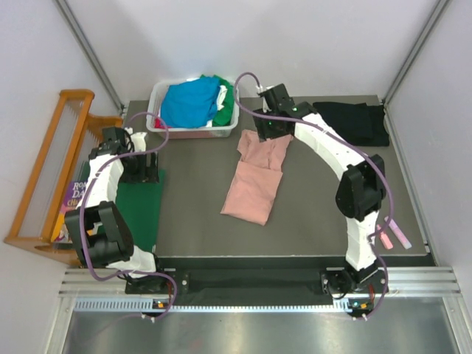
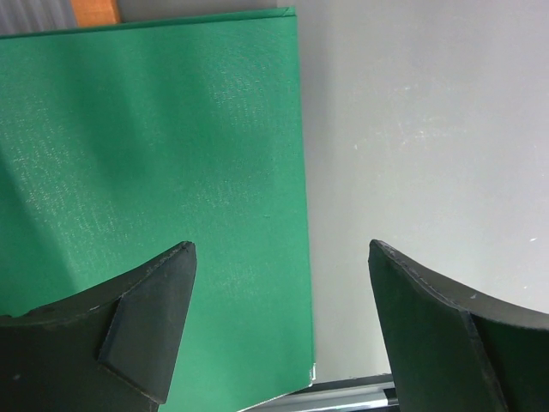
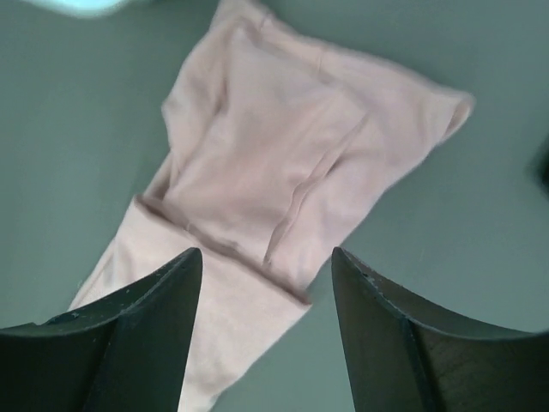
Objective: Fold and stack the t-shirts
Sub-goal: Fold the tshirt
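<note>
A dusty-pink t-shirt (image 1: 254, 181) (image 3: 274, 154) lies partly folded in the middle of the table, its lower part doubled over. My right gripper (image 1: 267, 127) (image 3: 266, 253) hovers open well above the shirt's far end, with nothing between its fingers. At the back right lies a folded black t-shirt (image 1: 354, 122). More t-shirts, a bright blue one (image 1: 188, 103) and a green one (image 1: 227, 99), are heaped in a white bin (image 1: 192, 133). My left gripper (image 1: 144, 173) (image 2: 281, 249) stands open and empty over the right edge of the dark-green board (image 1: 140, 210) (image 2: 154, 172).
A wooden rack (image 1: 51, 169) stands off the table's left edge with a book (image 1: 74, 193) beside it. A pink marker (image 1: 398, 234) lies at the near right. The grey table (image 1: 317, 214) ends at a black front rail.
</note>
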Motion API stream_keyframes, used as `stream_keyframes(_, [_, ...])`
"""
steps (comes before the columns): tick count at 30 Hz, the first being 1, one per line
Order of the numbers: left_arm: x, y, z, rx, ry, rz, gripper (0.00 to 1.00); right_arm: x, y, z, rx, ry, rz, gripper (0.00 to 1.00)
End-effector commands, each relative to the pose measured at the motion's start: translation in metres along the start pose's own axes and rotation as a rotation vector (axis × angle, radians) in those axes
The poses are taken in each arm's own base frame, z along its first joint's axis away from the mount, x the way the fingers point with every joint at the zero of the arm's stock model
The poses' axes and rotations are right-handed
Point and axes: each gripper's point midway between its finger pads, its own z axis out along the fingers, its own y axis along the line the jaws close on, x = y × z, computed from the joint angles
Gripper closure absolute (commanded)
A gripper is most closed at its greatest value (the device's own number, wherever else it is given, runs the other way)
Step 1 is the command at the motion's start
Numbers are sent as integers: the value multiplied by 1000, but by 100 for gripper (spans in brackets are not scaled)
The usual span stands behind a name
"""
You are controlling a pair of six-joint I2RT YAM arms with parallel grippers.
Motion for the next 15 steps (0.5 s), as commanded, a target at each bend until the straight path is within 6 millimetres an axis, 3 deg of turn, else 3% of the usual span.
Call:
stream_keyframes(1, [-5, -18, -12, 64, -31, 52, 14, 50, 40, -38, -176, 71, 104, 39])
stream_keyframes(2, [-1, -26, -13, 84, -18, 66, 14, 46, 46, -52, -220, 17, 131, 40])
stream_keyframes(3, [2, -34, -13, 95, -11, 94, 14, 81, 51, -47, -251, 90, 171, 41])
stream_keyframes(5, [7, -62, -12, 134, 5, 196, 14, 90, 51, -62, -271, 55, 212, 46])
stream_keyframes(6, [12, -71, -12, 130, 7, 236, 14, 109, 50, -59, -264, 82, 251, 48])
stream_keyframes(7, [16, -99, -12, 167, 12, 319, 14, 115, 51, -61, -277, 83, 263, 48])
stream_keyframes(9, [21, -122, -10, 187, 5, 396, 14, 130, 55, -66, -307, 98, 314, 49])
stream_keyframes(10, [25, -145, -9, 218, 9, 458, 14, 134, 60, -68, -334, 107, 329, 48])
stream_keyframes(14, [28, -181, 5, 277, 55, 535, 14, 153, 88, -79, -480, 169, 489, 50])
stream_keyframes(15, [29, -186, 8, 287, 73, 530, 14, 171, 93, -76, -491, 205, 509, 51])
